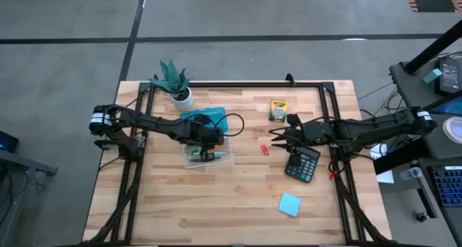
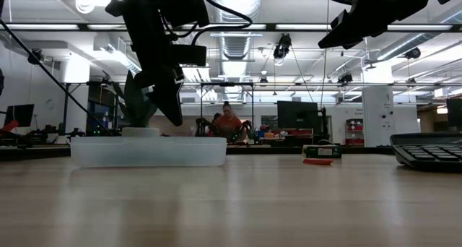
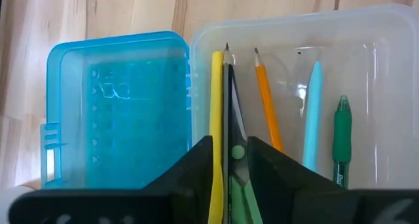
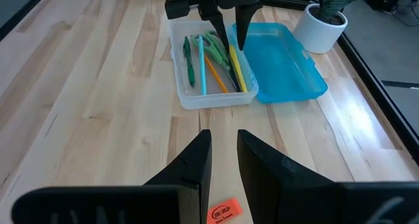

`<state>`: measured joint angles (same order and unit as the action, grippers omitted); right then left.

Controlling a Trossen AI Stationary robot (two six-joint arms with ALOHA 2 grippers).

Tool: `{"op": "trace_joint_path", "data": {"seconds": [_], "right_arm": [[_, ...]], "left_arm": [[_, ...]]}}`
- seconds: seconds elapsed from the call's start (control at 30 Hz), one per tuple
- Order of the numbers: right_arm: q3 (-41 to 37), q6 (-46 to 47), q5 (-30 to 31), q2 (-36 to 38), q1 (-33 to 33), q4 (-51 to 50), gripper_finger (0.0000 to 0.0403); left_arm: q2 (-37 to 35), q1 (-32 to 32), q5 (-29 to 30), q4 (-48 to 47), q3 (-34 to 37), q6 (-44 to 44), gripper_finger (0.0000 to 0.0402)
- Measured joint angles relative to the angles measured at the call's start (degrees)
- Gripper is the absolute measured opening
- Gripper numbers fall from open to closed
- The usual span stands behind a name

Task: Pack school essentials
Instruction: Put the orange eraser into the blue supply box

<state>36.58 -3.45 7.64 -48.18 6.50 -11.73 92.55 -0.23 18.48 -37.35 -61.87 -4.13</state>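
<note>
Left tool [image 1: 207, 154] over clear box [image 1: 206, 158], fingers a narrow gap apart, above scissors [image 3: 234, 165] lying in the box, not pinching them. Placement reads as dropping long items lengthwise so all lie parallel. In box, per left wrist view: yellow pencil [image 3: 217, 139], orange pencil [image 3: 267, 103], light-blue pen [image 3: 312, 112], green pen [image 3: 341, 139]. Blue lid [image 3: 118, 109] hinged open flat on desk [image 1: 216, 211] beside box, toward plant [image 1: 173, 81], leaving the box mouth open from above.

Right tool [image 4: 222, 162] above desk, fingers slightly spread, empty, red piece [image 4: 224, 211] just below and between them; likely next pick. In high view the same piece [image 1: 264, 149] sits between the two tools, apart from both.

Not yet packed: crayon box [image 1: 278, 109] near far edge, sticky pad [image 1: 289, 204] near front edge, well apart from box. Calculator [image 1: 302, 164] just beside right tool, touching nothing seen.

View differences: only left wrist view shows scissor pivot and item order; right wrist view shows left tool's fingertips above box. Low view shows both tools clear of desk surface, box wall [image 2: 148, 152] hiding contents; person far behind desk. High view alone gives the spread of the unpacked items.
</note>
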Motion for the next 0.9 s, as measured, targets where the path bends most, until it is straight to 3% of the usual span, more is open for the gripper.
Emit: {"op": "trace_joint_path", "data": {"seconds": [0.43,0.67,0.9], "right_arm": [[0.0,0.7,0.1,-0.1,0.0,0.1,0.0063],[0.0,3.8,6.8,-2.7,0.0,2.6,0.0063],[0.4,5.4,7.5,-8.6,0.0,8.8,0.0063]], "left_arm": [[-2.0,-7.0,0.0,4.5,-0.5,-2.4,0.0078],[-3.7,-12.8,0.0,12.3,-0.1,5.9,0.0077],[-7.6,-13.8,0.1,23.0,3.8,14.2,0.0077]]}}
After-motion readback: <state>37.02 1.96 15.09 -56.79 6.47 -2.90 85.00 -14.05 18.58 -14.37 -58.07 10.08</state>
